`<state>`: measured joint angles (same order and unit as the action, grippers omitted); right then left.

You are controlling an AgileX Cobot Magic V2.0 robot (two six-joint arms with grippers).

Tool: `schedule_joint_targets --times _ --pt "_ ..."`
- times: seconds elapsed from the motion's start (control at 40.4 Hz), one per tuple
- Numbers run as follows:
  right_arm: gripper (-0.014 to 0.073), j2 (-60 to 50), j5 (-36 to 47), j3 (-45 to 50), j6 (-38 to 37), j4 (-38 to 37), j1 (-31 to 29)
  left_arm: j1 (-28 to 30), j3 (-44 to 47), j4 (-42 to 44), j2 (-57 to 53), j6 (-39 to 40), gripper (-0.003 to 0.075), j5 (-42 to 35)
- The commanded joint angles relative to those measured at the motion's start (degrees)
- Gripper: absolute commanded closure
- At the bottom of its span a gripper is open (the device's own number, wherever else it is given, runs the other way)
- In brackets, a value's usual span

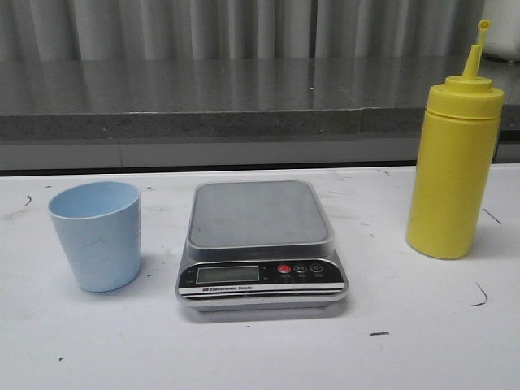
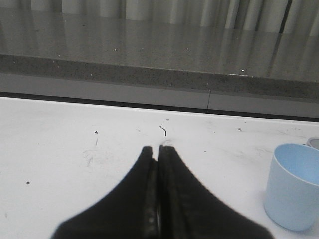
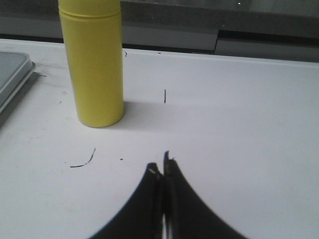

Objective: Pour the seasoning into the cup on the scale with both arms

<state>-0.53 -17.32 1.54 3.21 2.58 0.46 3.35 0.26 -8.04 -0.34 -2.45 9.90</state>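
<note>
Seasoning (image 3: 96, 64) stands apart from the closed right pincer (image 3: 160, 168).

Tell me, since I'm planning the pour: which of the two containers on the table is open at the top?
The light blue cup, left of the scale: its mouth is open, while the yellow seasoning bottle has its cap on.

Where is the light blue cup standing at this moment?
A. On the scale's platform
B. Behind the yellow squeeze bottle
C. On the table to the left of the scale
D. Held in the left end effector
C: in the front view the light blue cup stands upright on the white table, left of the scale, whose platform is bare.
</note>
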Motion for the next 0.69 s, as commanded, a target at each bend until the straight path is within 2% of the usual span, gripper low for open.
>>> schedule_joint_targets --times 0.0,0.272,0.669 --pt "0.0665 -0.97 3.89 -0.34 0.42 -0.16 -0.35 0.08 1.34 -0.47 -0.85 0.32 0.0740 -5.15" --pt "0.0665 -0.97 3.84 -0.34 0.42 -0.16 -0.35 0.08 1.34 -0.47 -0.85 0.32 0.0740 -5.15" --pt "0.0665 -0.97 11.54 -0.34 0.42 -0.11 -0.35 0.08 1.34 -0.47 -0.85 0.32 0.0740 -5.15"
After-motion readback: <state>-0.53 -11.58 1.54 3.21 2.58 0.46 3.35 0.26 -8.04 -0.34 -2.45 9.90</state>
